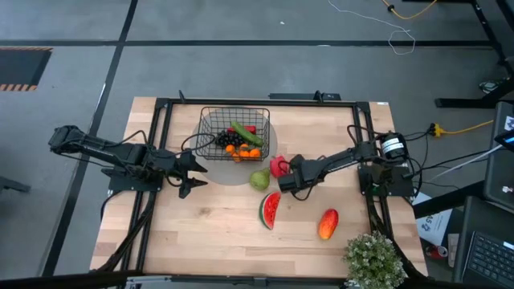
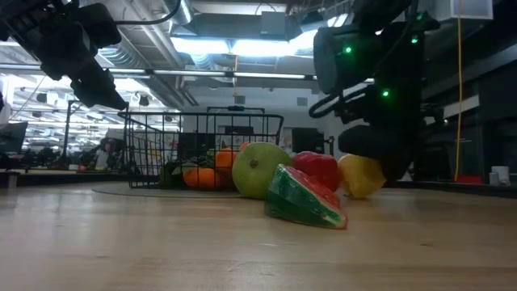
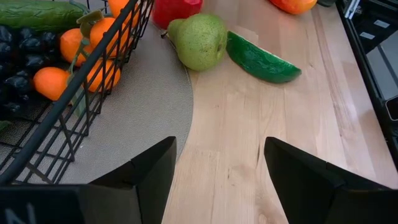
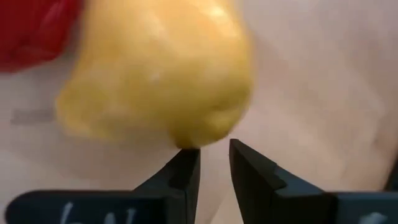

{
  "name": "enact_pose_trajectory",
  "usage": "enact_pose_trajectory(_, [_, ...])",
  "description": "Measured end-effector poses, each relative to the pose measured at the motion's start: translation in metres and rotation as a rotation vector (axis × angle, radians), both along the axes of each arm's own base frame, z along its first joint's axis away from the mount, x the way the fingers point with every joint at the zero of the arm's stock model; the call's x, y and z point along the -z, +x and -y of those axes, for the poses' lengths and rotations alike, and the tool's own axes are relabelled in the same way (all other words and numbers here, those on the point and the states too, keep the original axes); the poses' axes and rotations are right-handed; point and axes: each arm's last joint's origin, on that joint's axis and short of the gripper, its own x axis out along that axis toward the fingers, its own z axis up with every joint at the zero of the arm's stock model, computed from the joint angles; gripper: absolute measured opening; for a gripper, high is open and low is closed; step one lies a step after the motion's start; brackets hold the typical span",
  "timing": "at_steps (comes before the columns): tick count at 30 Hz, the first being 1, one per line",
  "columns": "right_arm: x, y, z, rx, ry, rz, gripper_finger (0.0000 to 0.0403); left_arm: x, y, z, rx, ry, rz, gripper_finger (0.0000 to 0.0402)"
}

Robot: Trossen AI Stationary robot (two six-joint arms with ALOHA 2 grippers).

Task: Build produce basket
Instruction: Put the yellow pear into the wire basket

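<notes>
The black wire basket (image 1: 210, 120) stands on a round grey mat and holds a green cucumber (image 1: 245, 132), dark grapes (image 1: 229, 141) and oranges (image 1: 250, 151). My left gripper (image 3: 221, 146) is open and empty beside the basket's near side (image 3: 87, 93). A green pear (image 1: 259, 179), a red fruit (image 1: 278, 165), a watermelon slice (image 1: 270, 210) and a mango (image 1: 328, 224) lie on the table. My right gripper (image 4: 214, 152) is low by the red fruit. Its fingers stand a narrow gap apart at the end of a yellow fruit (image 4: 161, 68), which is hidden under the gripper in the high view. My right gripper comes at the yellow fruit's narrow end (image 4: 186, 142), and one fingertip (image 4: 186, 163) stands right at it; whether it touches I cannot tell. Nothing shows between the fingers. In the low view the yellow fruit (image 2: 361, 176) sits low, next to the red fruit (image 2: 317, 168).
A potted leafy plant (image 1: 373, 257) stands at the table's near right corner. The black frame rails (image 1: 161, 144) run along the table's sides. Bare wood lies near the front edge, left of the watermelon slice.
</notes>
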Motion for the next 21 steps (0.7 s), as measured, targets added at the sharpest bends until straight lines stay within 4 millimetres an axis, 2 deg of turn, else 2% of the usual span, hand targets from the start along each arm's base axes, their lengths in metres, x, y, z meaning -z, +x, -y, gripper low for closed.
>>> enact_pose_trajectory(8, [-0.003, 0.002, 0.02, -0.004, -0.189, 0.018, 0.0088, 0.0, 0.0, 0.0, 0.0, 0.0, 0.0, 0.0241])
enact_pose_trajectory(12, [-0.003, 0.002, 0.024, -0.025, -0.191, -0.013, 0.0088, 0.0, 0.0, 0.0, 0.0, 0.0, 0.0, 0.0241])
enact_pose_trajectory(16, [-0.007, -0.003, 0.022, 0.037, -0.08, -0.023, 0.0088, 0.0, 0.0, 0.0, 0.0, 0.0, 0.0, 0.0241])
enact_pose_trajectory(21, [-0.011, -0.003, 0.007, 0.085, 0.218, 0.008, 0.0088, 0.0, 0.0, 0.0, 0.0, 0.0, 0.0, 0.0241])
